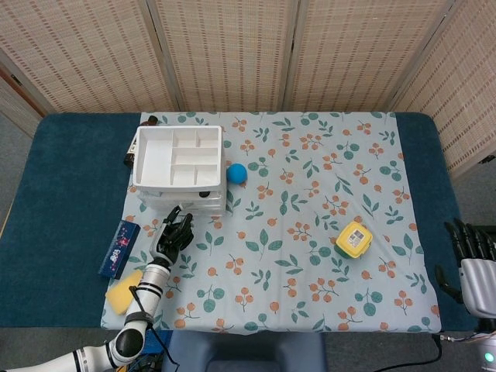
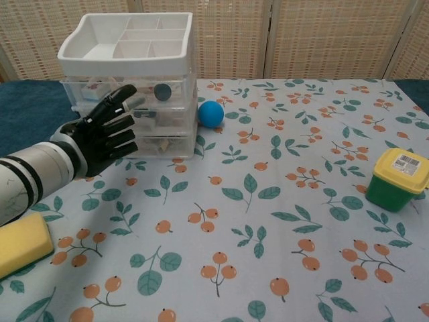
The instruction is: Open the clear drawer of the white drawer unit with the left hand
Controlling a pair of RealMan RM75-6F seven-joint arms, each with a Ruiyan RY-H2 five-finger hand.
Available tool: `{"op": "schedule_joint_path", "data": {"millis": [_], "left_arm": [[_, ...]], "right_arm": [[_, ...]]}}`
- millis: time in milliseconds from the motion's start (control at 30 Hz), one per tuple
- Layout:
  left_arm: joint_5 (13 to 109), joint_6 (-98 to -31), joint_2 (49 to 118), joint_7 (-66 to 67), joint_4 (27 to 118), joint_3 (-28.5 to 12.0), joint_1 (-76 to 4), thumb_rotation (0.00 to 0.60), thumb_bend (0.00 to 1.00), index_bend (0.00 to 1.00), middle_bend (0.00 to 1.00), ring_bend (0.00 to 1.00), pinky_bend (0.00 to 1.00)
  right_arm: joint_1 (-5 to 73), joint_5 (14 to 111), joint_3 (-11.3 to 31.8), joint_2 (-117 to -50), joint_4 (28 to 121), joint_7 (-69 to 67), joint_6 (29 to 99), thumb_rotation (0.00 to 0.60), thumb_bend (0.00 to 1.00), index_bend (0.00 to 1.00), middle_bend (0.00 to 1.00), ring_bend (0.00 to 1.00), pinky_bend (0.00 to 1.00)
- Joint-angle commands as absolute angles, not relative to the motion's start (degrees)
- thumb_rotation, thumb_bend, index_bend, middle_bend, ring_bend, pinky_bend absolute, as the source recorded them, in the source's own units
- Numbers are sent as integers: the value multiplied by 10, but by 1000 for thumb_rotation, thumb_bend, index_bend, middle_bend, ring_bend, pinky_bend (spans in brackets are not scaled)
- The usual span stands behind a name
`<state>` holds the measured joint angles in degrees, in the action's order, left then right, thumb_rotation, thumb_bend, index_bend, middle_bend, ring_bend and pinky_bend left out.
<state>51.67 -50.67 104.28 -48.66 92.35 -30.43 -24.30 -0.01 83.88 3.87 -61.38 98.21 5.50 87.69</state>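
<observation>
You have one white plastic drawer unit [image 1: 180,164], one blue ball [image 1: 235,172], one yellow sponge [image 1: 124,293], one yellow-lidded green tub [image 1: 353,239], and one flat dark blue box [image 1: 118,249].

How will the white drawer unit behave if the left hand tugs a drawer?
The drawer unit looks like thin plastic, so probably light. It stands on a cloth, so it may slide toward the left hand rather than let the drawer open. Taller than deep, it could tip forward.
</observation>
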Motion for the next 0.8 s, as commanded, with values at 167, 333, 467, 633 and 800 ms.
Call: {"op": "schedule_joint_path", "data": {"millis": [167, 333, 467, 633, 800], "left_arm": [[525, -506, 1040, -486, 931, -291, -236, 600, 250, 371, 985, 1000, 1000], [529, -521, 1039, -475, 942, -282, -229, 600, 250, 142, 984, 1000, 1000], [533, -529, 1033, -466, 956, -274, -222, 600, 250, 70, 982, 1000, 1000], [538, -548, 1016, -443, 985, -249, -203, 600, 250, 33, 961, 1000, 1000], [544, -570, 993, -410, 1016, -225, -185, 600, 250, 36, 942, 1000, 1000]], "right_arm": [[-1, 841, 39, -613, 982, 55, 879, 600, 452, 0, 0, 0, 0], [0, 842, 39, -612, 983, 54, 879, 600, 452, 0, 0, 0, 0], [1, 844, 39, -612, 982, 52, 878, 600, 454, 0, 0, 0, 0], [3, 844, 40, -612, 980, 49, 876, 600, 454, 0, 0, 0, 0], [4, 846, 41, -610, 980, 49, 878, 600, 454, 0, 0, 0, 0]]}}
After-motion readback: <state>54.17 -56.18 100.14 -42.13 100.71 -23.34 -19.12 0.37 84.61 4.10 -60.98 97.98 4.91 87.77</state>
